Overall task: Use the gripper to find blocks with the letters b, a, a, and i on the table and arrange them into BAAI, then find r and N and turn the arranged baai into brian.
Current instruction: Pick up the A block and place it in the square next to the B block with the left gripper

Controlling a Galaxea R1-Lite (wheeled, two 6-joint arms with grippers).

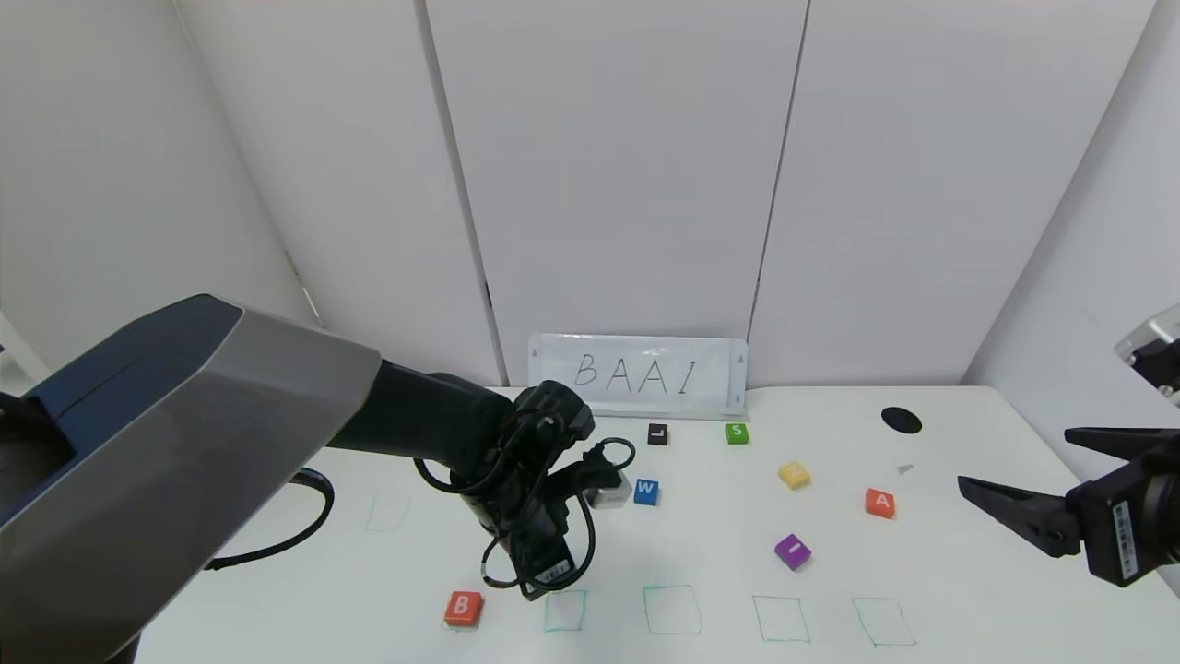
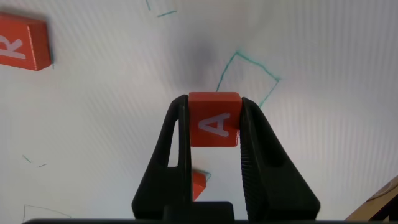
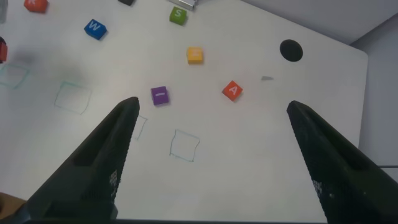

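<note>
Our left gripper (image 2: 214,134) has its two black fingers closed flat against opposite side faces of a small flat orange-red square block with a white letter A (image 2: 214,119), which sits between the fingertips, lifted above the large white tabletop (image 1: 959,590) with thin green hand-drawn squares. In the head view that gripper hangs over the row of green squares at the near edge, just above the first empty square (image 1: 564,610), with its cables hiding the held block.

At about 8 o'clock from the gripper lies the orange-red B block (image 1: 463,609), flat just beside that square. At about 3 o'clock, well apart, we see the purple block lettered I (image 1: 792,551); further out toward 2 o'clock is a second orange-red A block (image 1: 880,503). The left wrist view also shows an orange-red block lettered R (image 2: 22,45) resting on the table.

Our right gripper (image 3: 211,149) hovers at the table's right side, fingers spread wide and empty.

We judge these blocks to be light, rigid and smooth-sided, so a pinch across two parallel sides, centred as now, should hold. An off-centre grip could let one twist. Being flat, they should sit stably once lowered squarely into a drawn square.
</note>
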